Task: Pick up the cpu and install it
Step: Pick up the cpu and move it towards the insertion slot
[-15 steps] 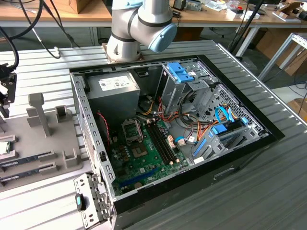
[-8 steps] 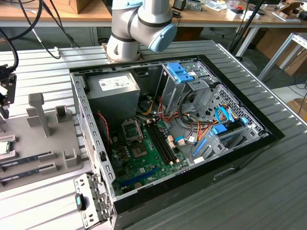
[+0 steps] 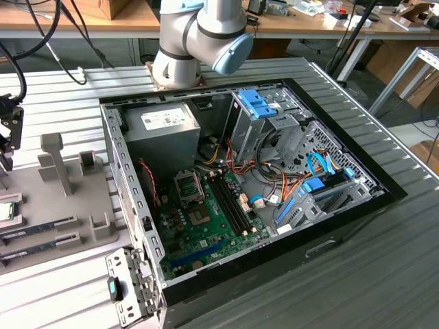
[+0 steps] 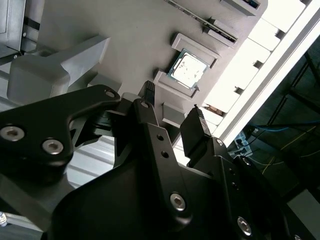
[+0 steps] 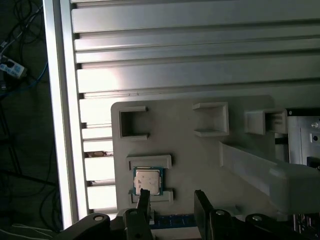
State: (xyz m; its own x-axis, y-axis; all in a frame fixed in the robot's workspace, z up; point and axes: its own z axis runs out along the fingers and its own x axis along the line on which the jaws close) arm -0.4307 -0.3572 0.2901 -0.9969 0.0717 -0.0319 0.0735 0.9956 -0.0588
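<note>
Right now my tool [image 5: 172, 202] hangs over the grey holder plate [image 5: 200, 165] on the ribbed desk [image 5: 200, 50], its fingers spread apart with nothing between them. The cpu [image 5: 148, 181] lies flat in its nest on that plate, silver top up, well apart from the open computer case [image 3: 130, 171] and the socket [image 3: 188, 184] on its board.

In the first wrist view one fingertip [image 5: 144, 196] overlaps the chip's edge rather than clearing it, so I judge myself off-centre. A drop from here could land that finger on the metal top, or catch the raised lip [image 5: 149, 160] of the nest. The chip is thin and offers little edge, so a skewed pinch could tip it or let it slip.

Lips close two sides of the nest; the other two look open. A memory stick [image 5: 170, 220] lies just beside it, the plate's sloped post [image 5: 265, 172] stands near, and the desk's edge rail [image 5: 62, 125] runs along the far side.
</note>
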